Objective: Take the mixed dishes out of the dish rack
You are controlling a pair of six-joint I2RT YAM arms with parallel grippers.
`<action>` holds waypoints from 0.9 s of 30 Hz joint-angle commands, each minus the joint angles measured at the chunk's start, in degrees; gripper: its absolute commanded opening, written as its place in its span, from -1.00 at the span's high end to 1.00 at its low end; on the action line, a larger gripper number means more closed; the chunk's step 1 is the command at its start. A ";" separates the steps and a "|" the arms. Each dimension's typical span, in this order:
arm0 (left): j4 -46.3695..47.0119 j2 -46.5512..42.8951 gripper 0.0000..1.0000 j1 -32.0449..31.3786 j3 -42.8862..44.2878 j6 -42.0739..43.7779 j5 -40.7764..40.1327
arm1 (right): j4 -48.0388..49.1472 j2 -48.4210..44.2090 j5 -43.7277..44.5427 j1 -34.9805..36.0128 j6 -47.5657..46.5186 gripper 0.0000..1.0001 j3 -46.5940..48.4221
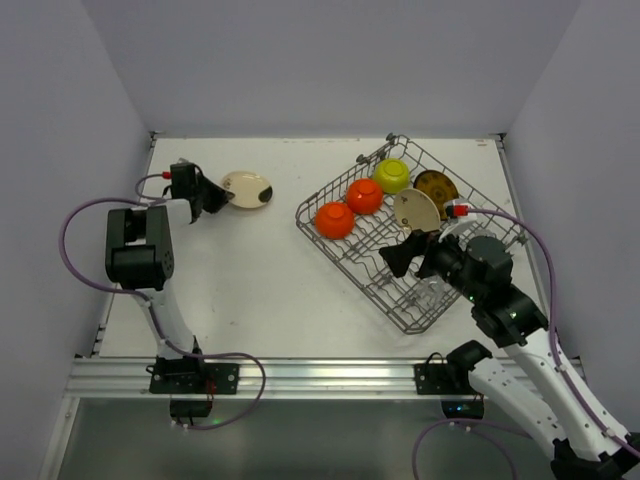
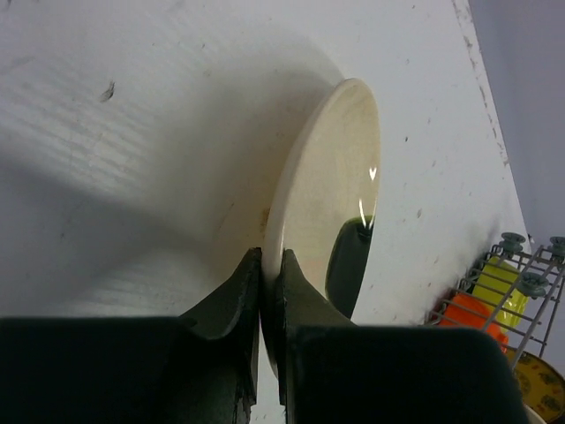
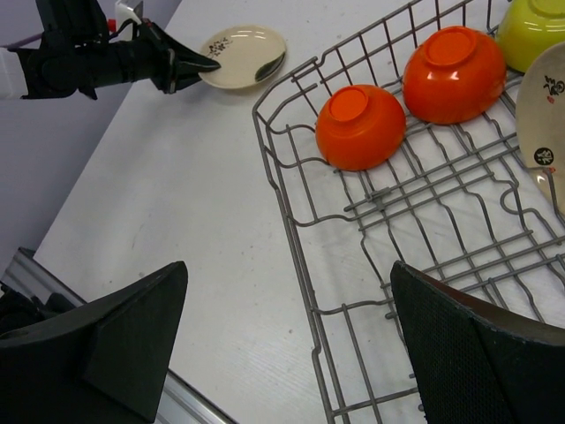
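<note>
Dishes are split between two places. One beige plate [image 2: 331, 203] sits in the left gripper [image 2: 262, 269], whose fingers are pressed together on its thin rim and pinch nothing else. The plate extends straight ahead of that hand, low over the table [image 1: 260, 270]. I cannot tell whether its far edge is resting yet.

The right gripper [image 3: 291, 353] is spread wide and empty above the near corner of the dish rack [image 3: 282, 190], with bare wire dividers directly beneath it. Just ahead of it lies an upturned orange bowl [image 3: 360, 126], and a second orange bowl [image 3: 455, 74] sits beyond and to the right. Farther right are a second beige plate [image 3: 547, 124] leaning on edge and, past it, the yellow-green bowl [image 3: 534, 31]. The patterned plate [image 1: 436, 187] stands farthest right.

On the left, a rim-only pinch on a glazed plate could slip. Letting go while the plate is tilted would make it drop and clatter.

On the right, a descending fingertip could snag a wire and drag the whole rack. The rounded, glossy bowl may squirt out of the jaws and knock the leaning plate over.
</note>
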 commanded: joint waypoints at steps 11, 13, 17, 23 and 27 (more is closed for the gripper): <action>-2.94 -5.65 -0.90 0.28 3.60 3.35 -5.79 | 2.80 3.86 2.87 -0.01 -3.06 -0.98 -1.46; -6.01 -9.24 -1.00 0.37 3.51 4.23 -6.77 | 2.88 4.83 3.23 -0.01 -4.02 -0.98 -0.23; -11.22 -19.87 -1.00 -0.59 -0.94 3.88 -5.03 | 2.88 9.38 7.26 -0.19 -7.01 -0.98 1.97; -16.03 -43.87 -1.00 -12.34 -8.70 8.88 -12.37 | 1.66 16.60 17.19 -1.95 -12.80 -0.98 6.01; -23.34 -54.42 -1.00 -16.76 -11.68 13.80 -12.31 | 1.13 24.23 26.59 -2.03 -18.87 -0.91 9.08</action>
